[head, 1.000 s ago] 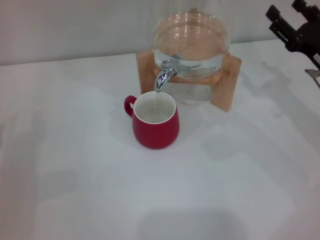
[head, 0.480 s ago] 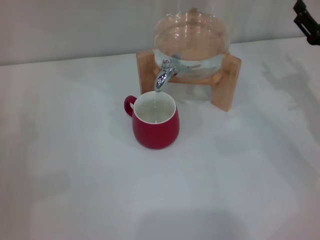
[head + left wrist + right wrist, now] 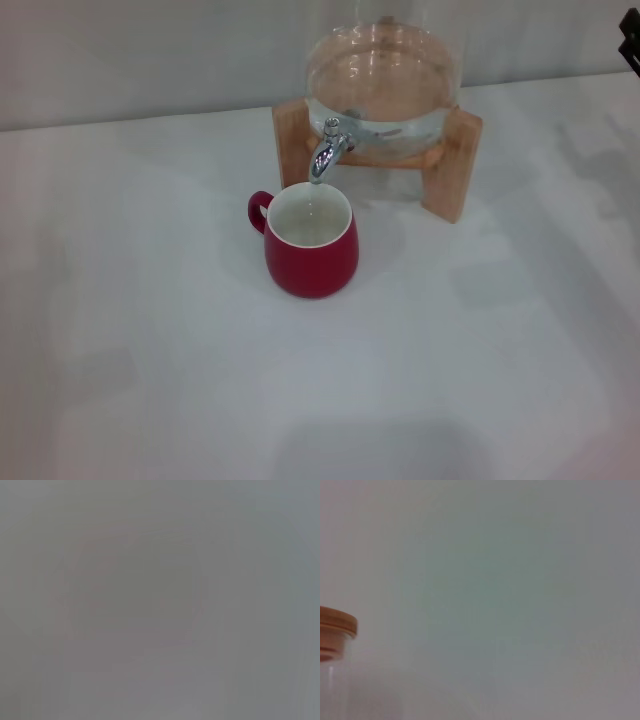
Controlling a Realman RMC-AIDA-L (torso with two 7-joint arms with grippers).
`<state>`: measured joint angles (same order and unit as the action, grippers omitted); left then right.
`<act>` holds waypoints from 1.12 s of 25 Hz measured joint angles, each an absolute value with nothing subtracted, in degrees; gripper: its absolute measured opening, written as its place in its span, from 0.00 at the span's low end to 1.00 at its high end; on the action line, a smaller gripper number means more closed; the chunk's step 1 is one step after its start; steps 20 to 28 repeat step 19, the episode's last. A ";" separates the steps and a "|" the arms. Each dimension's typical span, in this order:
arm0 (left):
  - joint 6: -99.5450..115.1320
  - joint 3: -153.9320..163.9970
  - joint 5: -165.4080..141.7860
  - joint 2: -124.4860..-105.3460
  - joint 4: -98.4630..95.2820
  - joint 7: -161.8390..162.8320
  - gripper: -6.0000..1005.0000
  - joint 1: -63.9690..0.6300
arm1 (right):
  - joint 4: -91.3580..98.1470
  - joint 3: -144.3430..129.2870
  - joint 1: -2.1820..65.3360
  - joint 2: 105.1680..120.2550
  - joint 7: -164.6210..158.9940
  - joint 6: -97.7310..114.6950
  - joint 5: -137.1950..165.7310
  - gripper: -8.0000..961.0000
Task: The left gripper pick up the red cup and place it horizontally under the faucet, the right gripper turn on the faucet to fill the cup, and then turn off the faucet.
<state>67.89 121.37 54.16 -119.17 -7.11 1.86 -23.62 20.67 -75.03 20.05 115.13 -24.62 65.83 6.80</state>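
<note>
Right claw nearly gone, 2 o'clock edge.
We've got the red cup (image 3: 311, 240) upright under the faucet (image 3: 327, 150) on the bench (image 3: 150, 350); right claw (image 3: 631, 40) has pulled away since a sec ago, grip can't tell; left claw unseen. Looks done.

Soft, even light washed the white table (image 3: 150, 350), leaving faint blotchy shadows. Glare glinted on the faucet (image 3: 326, 152). The left wrist view was a featureless grey blur.

glossy red cup (image 3: 311, 250), chrome faucet (image 3: 327, 150), wooden stand (image 3: 452, 170)
</note>
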 joint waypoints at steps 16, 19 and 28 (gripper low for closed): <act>68.03 121.39 55.08 -119.13 -7.03 1.74 0.62 -23.23 | 17.69 -73.92 20.11 115.22 -25.02 66.61 6.15 0.81; 68.03 121.59 55.01 -119.15 -6.67 1.75 0.62 -23.19 | 17.36 -74.09 20.13 115.22 -25.06 66.62 6.15 0.81; 68.03 121.59 55.01 -119.15 -6.67 1.75 0.62 -23.19 | 17.36 -74.09 20.13 115.22 -25.06 66.62 6.15 0.81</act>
